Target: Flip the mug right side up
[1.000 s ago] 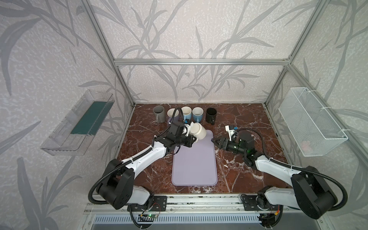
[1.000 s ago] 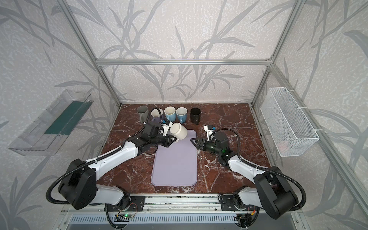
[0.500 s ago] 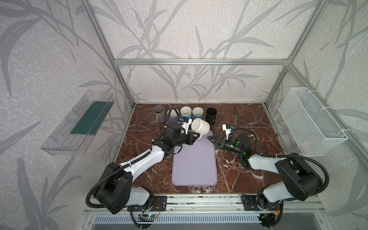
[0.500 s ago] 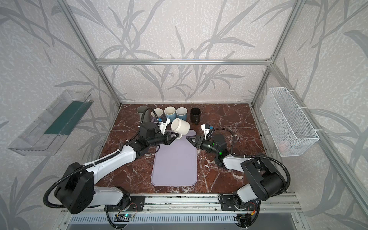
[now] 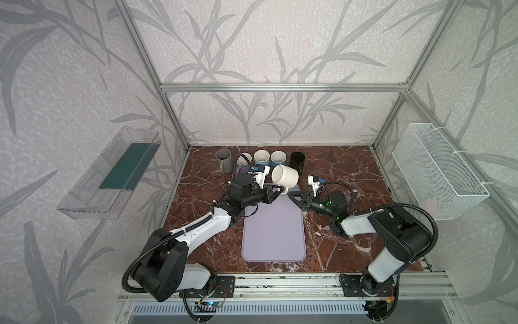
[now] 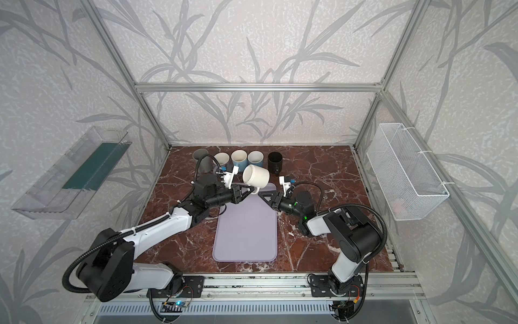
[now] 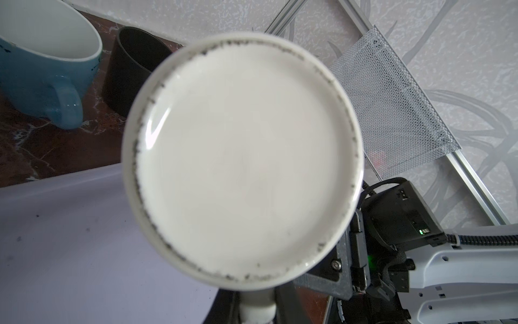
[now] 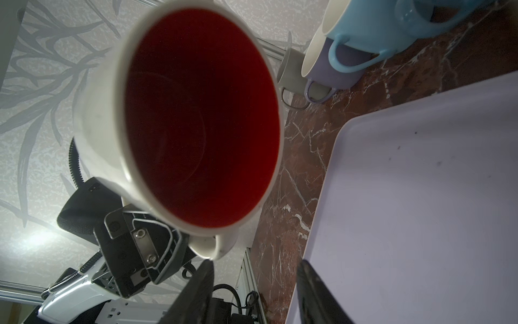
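In both top views: pinches the white mug point(image 5: 286, 176) point(image 6: 256, 176) by its handle with the left hand point(image 5: 279, 190), lifted on its side above the far end of the purple mat point(image 5: 273, 232) on the desk point(image 5: 344, 174); holds the right hand point(image 5: 293, 195) spread, just beside that handle. Left wrist view: faces the pale base of the white mug point(image 7: 244, 157). Right wrist view: looks into its red inside, past spread fingers point(image 8: 196, 294).

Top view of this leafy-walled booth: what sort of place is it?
Probably a robot test cell, not a kitchen: an aluminium frame holds leaf-patterned wall panels, two black-and-white robot arms are bolted to a metal rail at the front, and a row of ceramic mugs stands on the red marble-look tabletop.
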{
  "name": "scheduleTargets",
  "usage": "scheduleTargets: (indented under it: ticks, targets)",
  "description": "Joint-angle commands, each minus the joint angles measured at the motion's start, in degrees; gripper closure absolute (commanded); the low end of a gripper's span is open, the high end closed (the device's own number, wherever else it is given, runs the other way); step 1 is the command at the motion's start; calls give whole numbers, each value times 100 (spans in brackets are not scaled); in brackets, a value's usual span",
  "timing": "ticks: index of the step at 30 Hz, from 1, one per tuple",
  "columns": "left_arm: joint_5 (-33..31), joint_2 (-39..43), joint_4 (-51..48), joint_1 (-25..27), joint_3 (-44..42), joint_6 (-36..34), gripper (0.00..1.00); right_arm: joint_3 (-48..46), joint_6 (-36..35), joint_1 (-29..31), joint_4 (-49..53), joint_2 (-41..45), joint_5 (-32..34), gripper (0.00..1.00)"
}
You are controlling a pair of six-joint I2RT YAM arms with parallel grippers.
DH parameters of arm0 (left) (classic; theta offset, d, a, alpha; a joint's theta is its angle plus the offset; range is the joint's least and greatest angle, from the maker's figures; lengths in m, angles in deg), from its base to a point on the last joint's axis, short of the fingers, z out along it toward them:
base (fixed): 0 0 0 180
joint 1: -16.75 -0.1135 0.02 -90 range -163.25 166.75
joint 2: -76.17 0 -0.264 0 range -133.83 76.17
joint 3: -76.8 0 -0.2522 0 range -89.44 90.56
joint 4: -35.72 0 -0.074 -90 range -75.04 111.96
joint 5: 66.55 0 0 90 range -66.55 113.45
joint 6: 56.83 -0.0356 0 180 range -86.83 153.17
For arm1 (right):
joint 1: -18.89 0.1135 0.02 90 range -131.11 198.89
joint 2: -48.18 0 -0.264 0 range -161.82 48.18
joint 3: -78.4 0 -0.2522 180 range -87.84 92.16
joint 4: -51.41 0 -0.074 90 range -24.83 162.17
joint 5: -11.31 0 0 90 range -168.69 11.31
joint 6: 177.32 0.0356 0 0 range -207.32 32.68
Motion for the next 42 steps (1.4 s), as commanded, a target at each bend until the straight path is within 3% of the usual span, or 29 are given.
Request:
scheduleTargets:
  ticks: [1, 16, 42]
  targets:
    - [173, 312, 671, -49, 3, 0, 100, 173, 59, 75, -579, 68, -27, 52]
    - [503, 365, 1375, -133, -228, 506, 100, 367, 80, 74, -583, 144, -87, 55]
    - [1131, -418, 3995, -202, -587, 1951, 100, 572, 27, 76, -594, 393, -182, 70]
